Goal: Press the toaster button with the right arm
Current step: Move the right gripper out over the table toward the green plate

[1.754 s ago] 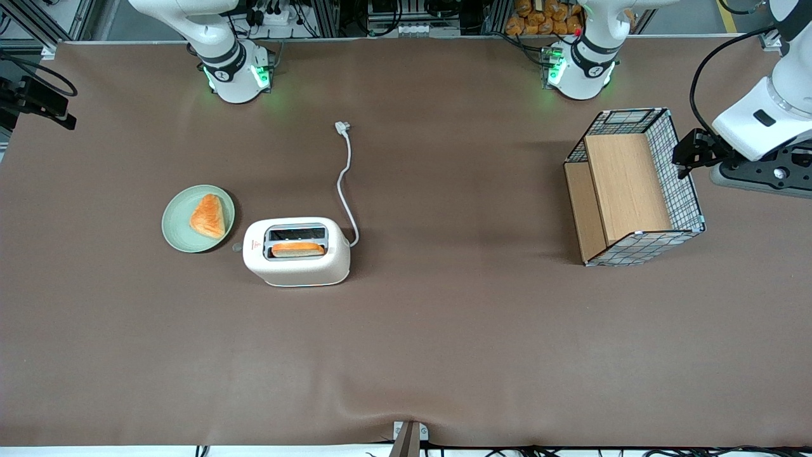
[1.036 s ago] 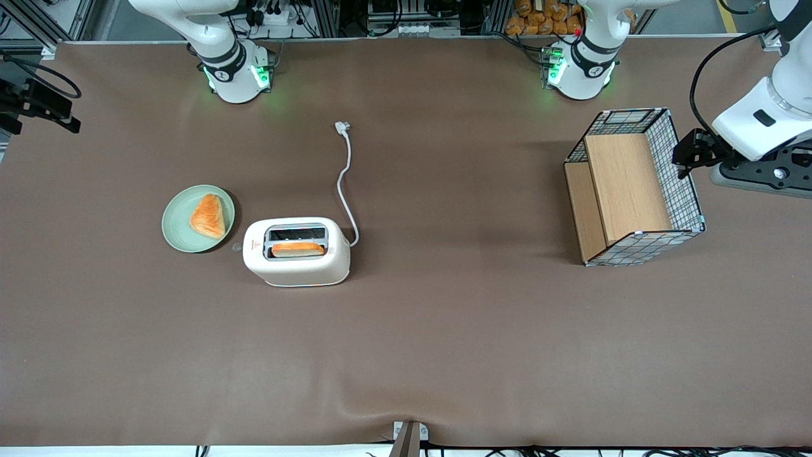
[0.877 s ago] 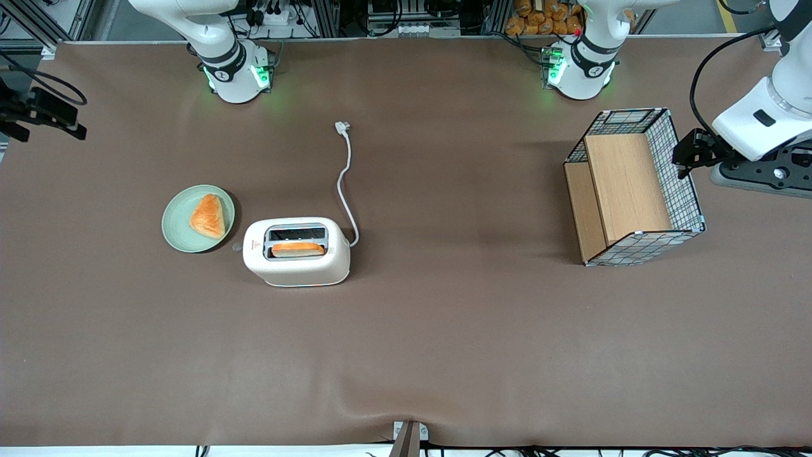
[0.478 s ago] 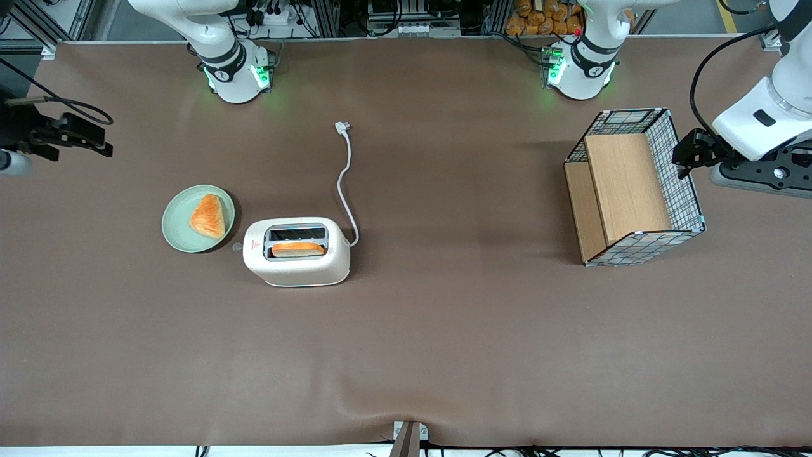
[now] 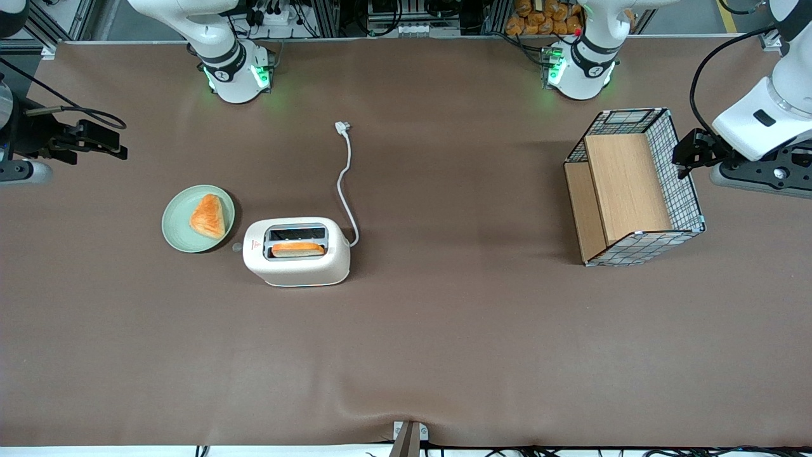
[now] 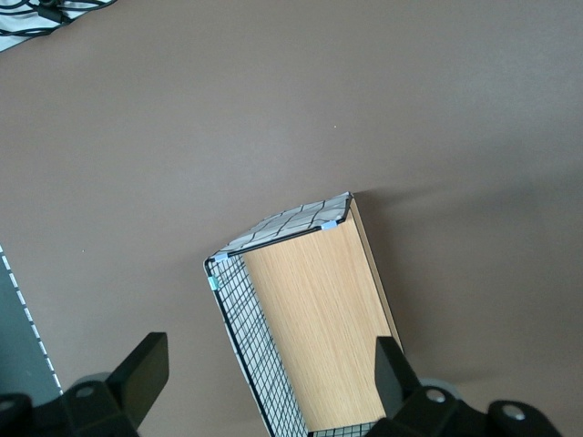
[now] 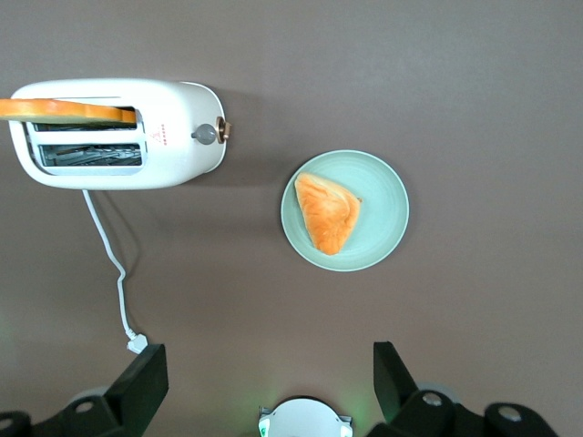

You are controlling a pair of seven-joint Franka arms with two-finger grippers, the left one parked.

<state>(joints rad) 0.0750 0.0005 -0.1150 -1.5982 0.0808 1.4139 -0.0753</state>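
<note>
on the brown table (image 5: 444,330), somewhat toward the working arm's end, the toaster (image 5: 297,266) stands upright with its two slots facing up. a bread slice (image 5: 298,249) sits in the slot nearer the front camera; the other slot holds nothing. the button (image 5: 237,247), a small grey knob, sticks out of the narrow end that faces the plate (image 5: 172,240); in the wrist view it shows as a grey round knob (image 7: 205,134) on the toaster's (image 7: 173,127) end. from the other narrow end the white cord (image 5: 344,190) runs away from the front camera to its plug (image 5: 343,127), lying loose on the table.

the green plate lies just beside the button end, apart from the toaster, with a triangular orange pastry (image 5: 208,216) on it.

the gripper (image 5: 113,143) of the right arm hangs above the table at the working arm's end, farther from the front camera than the plate and well apart from the toaster. its fingers (image 7: 146,373) are spread wide and hold nothing.

toward the parked arm's end stands a wire basket (image 5: 682,184) with wooden boards inside.
</note>
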